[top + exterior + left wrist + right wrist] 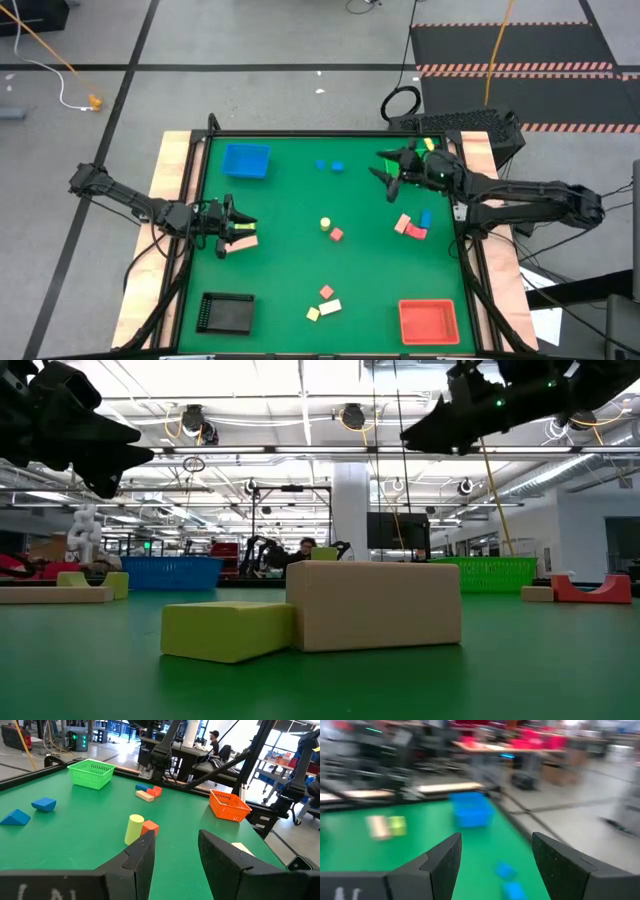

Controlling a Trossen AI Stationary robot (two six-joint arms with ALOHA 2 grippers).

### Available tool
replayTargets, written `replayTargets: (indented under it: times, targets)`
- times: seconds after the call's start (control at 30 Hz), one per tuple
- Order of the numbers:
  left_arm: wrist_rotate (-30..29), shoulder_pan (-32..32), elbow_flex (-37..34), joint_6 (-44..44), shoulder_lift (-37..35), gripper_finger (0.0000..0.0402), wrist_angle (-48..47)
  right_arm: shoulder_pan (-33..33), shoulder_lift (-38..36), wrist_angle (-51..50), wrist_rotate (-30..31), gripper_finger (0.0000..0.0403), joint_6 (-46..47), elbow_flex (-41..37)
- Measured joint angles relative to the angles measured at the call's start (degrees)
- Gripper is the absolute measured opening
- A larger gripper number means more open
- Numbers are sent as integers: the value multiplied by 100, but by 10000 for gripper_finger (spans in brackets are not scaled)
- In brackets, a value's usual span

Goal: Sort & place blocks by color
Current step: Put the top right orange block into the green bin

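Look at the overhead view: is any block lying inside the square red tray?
No: the square red tray holds nothing; the nearest blocks lie on the green table.

I find no legible text, label, brand, number or sign on anything in any view.

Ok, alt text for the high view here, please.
Overhead view of a green table with small coloured blocks scattered mid-table, a blue tray far left, black tray near left and red tray near right. The left tool hovers at the left edge; the open right tool hangs far right.
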Motion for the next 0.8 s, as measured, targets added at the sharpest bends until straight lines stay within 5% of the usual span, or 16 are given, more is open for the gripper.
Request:
replayTargets:
  times: [0.1,0.33,0.57,0.8]
  targets:
    - [1,-1,0,0,-1,152,1,-258,222,458,-600,233,81,-2]
    - [1,0,1,0,1,152,1,-888,611,662,-607,233,69,-2]
    - [1,0,0,0,1,152,1,-1462,738,-173,-609,233,794,18]
    - [2,-1,1,0,1,152,2,-1669,672,-2065,-584,233,838,707]
